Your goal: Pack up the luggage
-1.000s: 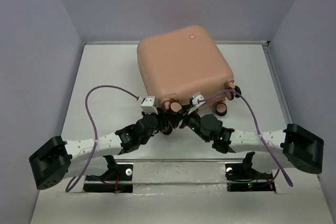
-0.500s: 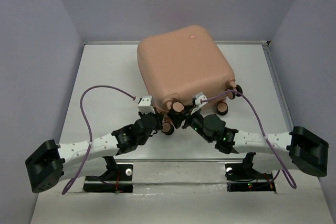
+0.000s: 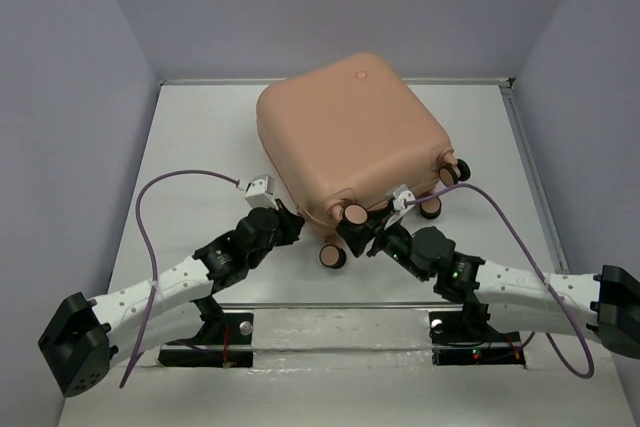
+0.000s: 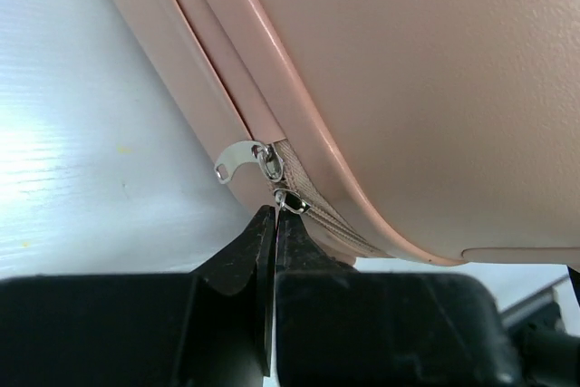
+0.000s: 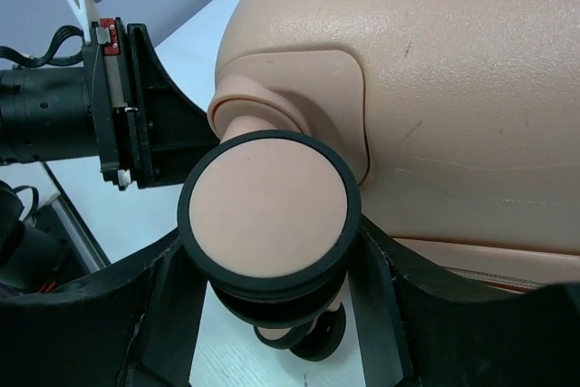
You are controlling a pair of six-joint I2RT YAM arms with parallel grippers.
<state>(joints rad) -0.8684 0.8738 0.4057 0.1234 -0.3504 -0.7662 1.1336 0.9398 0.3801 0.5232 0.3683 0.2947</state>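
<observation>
Pale lavender walls rise beyond and to either side of the jaws, enclosing an evenly lit white counter.

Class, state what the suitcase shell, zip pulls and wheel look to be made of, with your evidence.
Shell: likely hard plastic, matte peach, faintly scuffed. Zip pulls: metal, shiny silver glints. Wheel: peach plastic disc, smooth; black rim, perhaps rubber.

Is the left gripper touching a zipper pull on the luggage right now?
Touching. The left wrist view shows the left gripper's closed fingertips meeting the lower zipper pull at the luggage seam, no gap; the upper pull hangs free.
</observation>
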